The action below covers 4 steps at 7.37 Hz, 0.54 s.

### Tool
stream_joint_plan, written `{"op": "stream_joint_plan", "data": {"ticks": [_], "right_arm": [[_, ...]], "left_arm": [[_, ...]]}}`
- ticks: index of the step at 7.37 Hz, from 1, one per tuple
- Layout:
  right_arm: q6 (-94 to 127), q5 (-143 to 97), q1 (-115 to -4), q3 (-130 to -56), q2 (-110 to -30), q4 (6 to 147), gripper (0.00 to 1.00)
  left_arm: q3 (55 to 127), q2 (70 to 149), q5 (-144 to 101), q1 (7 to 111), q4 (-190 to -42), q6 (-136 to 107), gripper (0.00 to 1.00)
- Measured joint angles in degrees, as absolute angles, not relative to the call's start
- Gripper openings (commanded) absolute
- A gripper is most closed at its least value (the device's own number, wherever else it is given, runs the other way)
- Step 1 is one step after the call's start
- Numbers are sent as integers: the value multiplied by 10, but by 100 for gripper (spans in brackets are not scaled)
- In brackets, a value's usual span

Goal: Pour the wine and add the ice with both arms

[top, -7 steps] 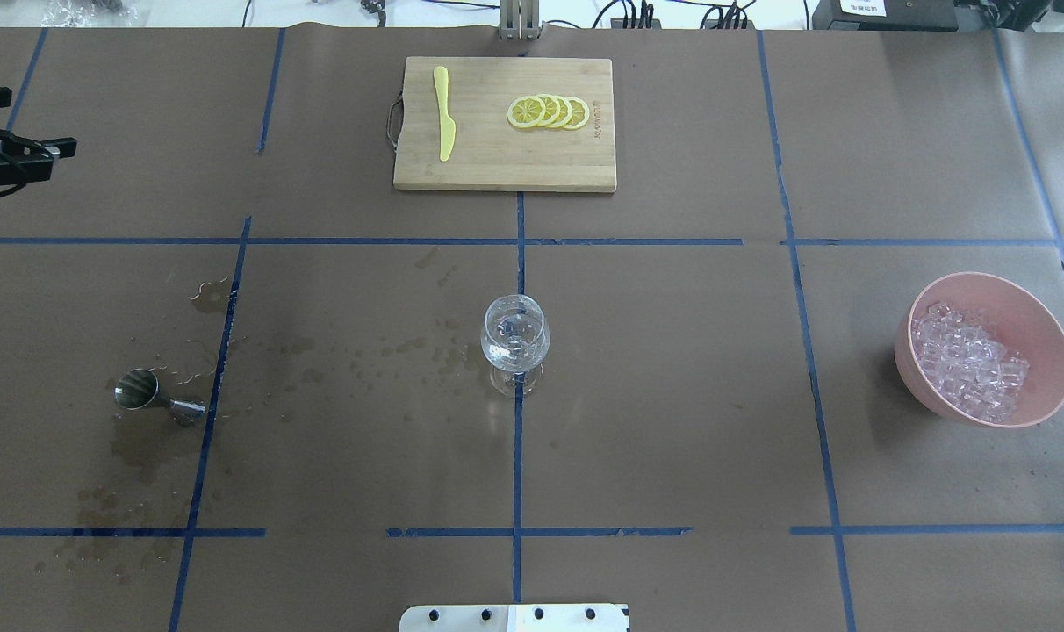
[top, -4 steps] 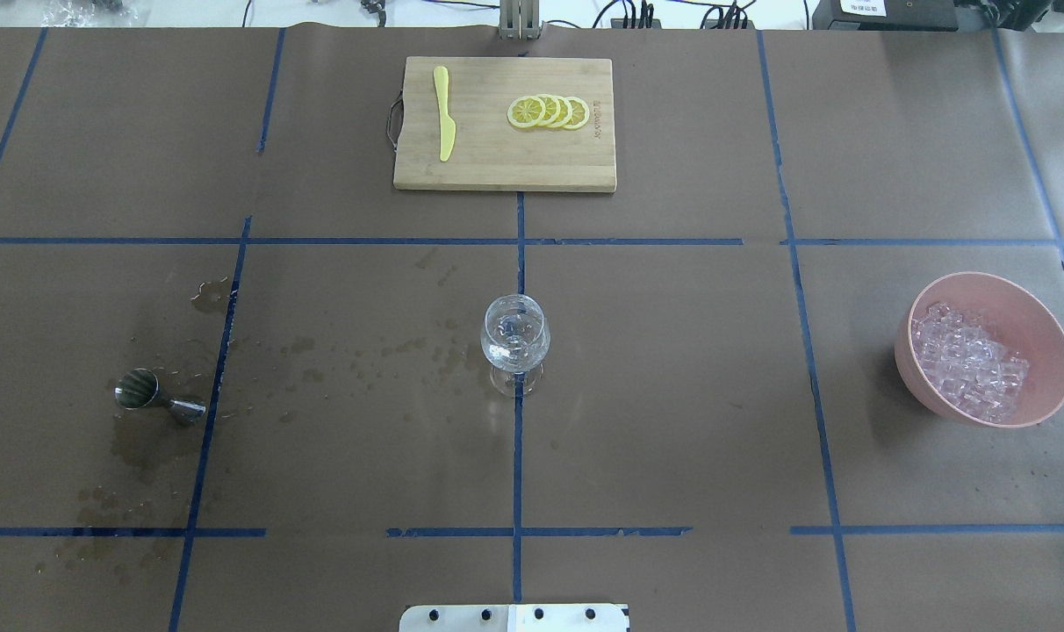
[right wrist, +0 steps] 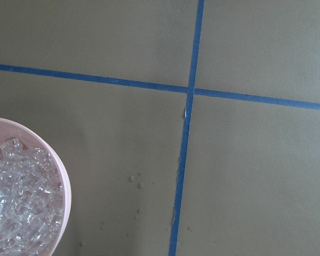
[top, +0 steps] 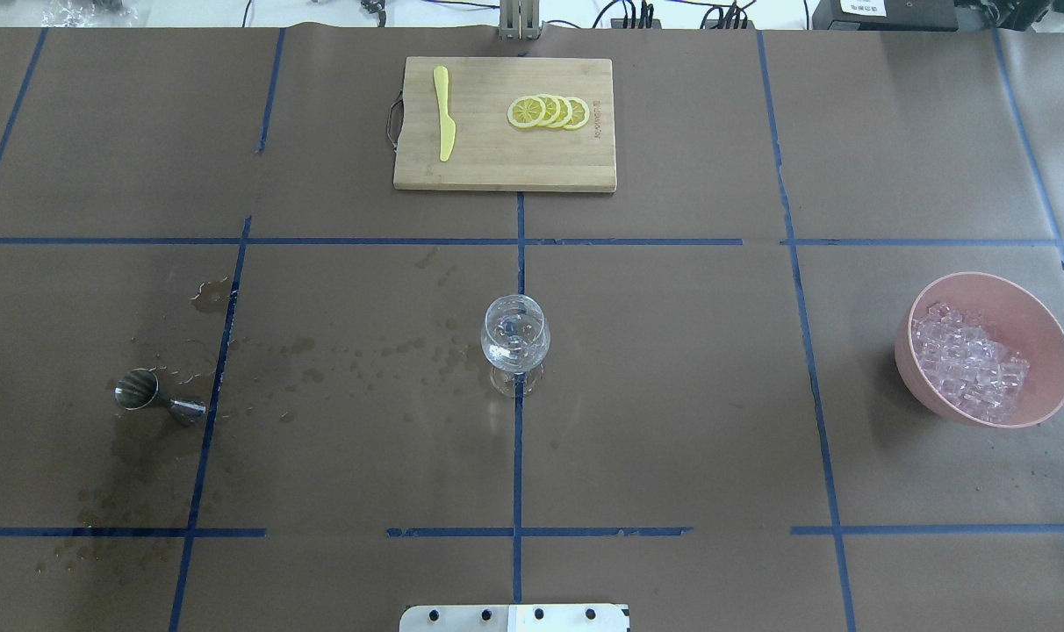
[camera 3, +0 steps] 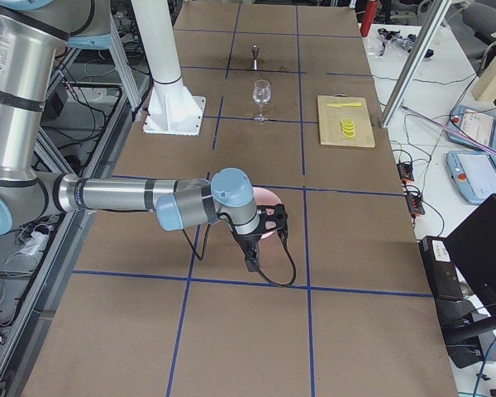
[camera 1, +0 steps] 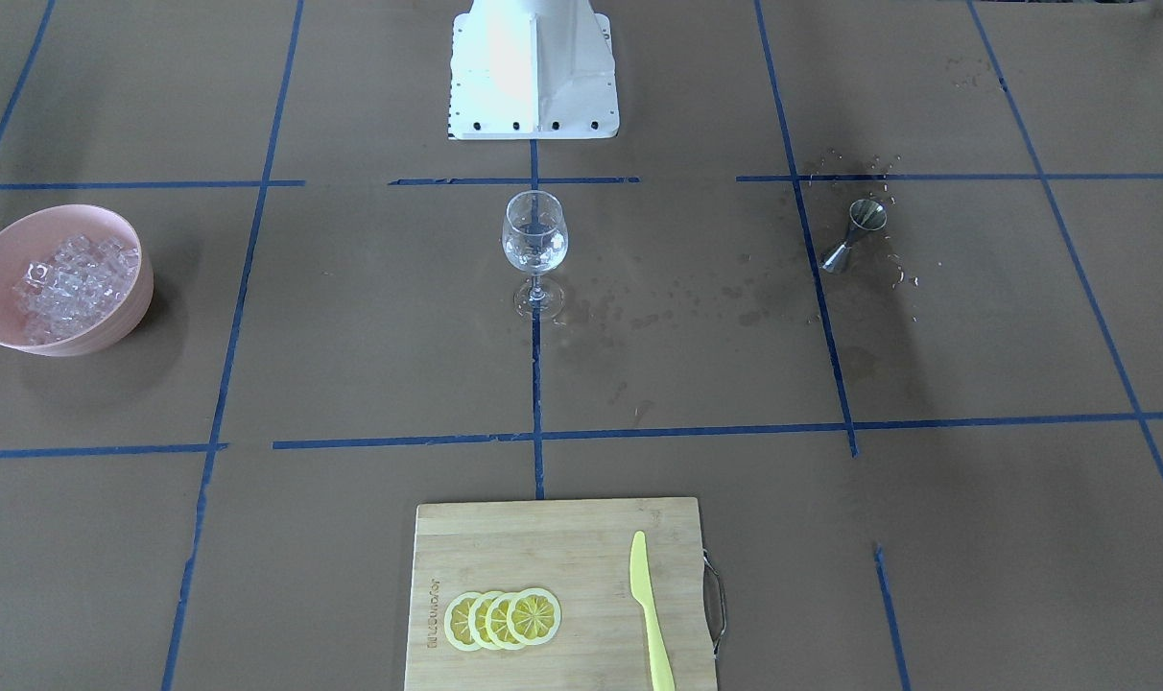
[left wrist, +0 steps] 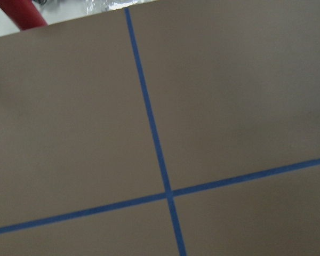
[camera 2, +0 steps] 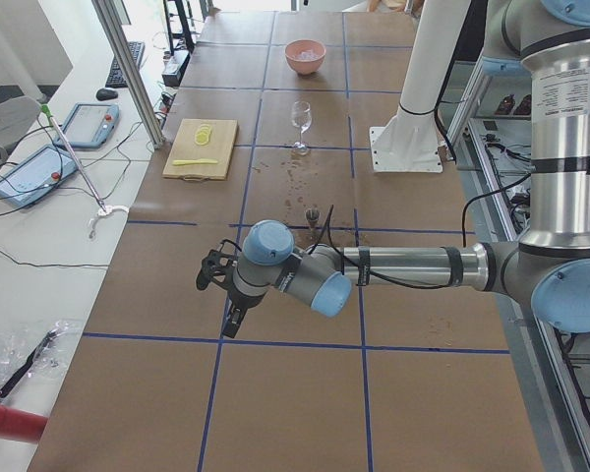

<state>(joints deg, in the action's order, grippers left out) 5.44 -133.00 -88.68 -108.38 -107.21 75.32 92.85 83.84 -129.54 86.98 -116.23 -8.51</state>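
The left arm (camera 2: 403,265) and right arm (camera 3: 116,196) reached over opposite ends of the table (top: 672,395); whether the left gripper (camera 2: 208,278) or right gripper (camera 3: 273,223) stood spread, I couldn't tell. Ice (top: 971,364) lay heaped in the pink bowl (top: 1043,326) by the right gripper, no wine in the central wine glass (top: 515,338)

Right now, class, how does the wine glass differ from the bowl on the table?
The glass is clear and stemmed; the bowl is pink and opaque. The glass is tall and narrow, the bowl low and wide. The bowl holds heaped ice; the glass shows no such heap. Both stand upright, open-topped.
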Motion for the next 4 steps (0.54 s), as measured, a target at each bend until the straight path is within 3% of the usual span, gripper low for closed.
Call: {"op": "stream_joint_plan", "data": {"ticks": [4], "right_arm": [[56,-1331,-887,-1087,-1072,753,100]], "left_arm": [[971,834,-1305,889,-854,50,100]]}}
